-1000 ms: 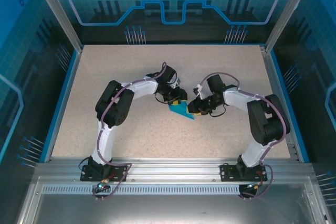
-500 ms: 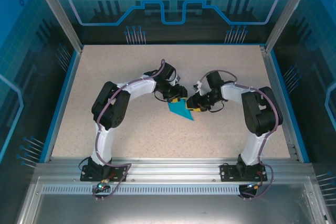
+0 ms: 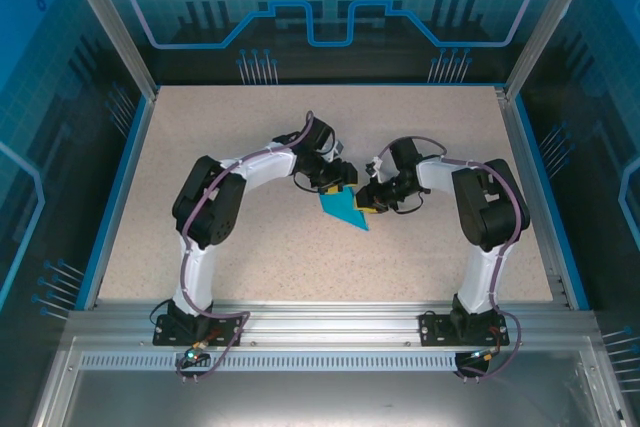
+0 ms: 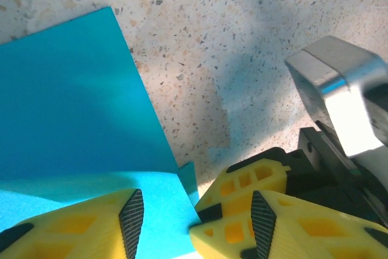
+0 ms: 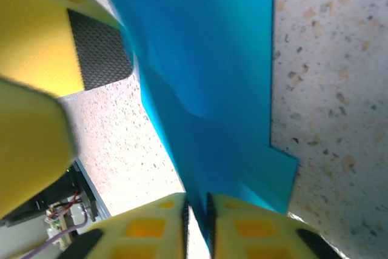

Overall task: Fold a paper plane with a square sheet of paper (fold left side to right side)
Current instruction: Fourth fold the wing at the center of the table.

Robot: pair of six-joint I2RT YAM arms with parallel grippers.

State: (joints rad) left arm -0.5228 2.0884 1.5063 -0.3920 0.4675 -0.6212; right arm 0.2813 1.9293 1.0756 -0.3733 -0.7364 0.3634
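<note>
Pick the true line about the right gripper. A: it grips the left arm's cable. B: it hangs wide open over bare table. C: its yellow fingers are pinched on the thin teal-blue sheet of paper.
C: in the right wrist view the right gripper has its yellow fingers nearly together, with an edge of the thin teal-blue sheet of paper running down between them.

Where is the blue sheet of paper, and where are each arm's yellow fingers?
sheet of paper (image 3: 346,213): top view, middle of the teal triangle.
left fingers (image 4: 130,215): left wrist view, black grip pad of one finger.
right fingers (image 5: 260,228): right wrist view, yellow body of one finger beside the pinched paper.
</note>
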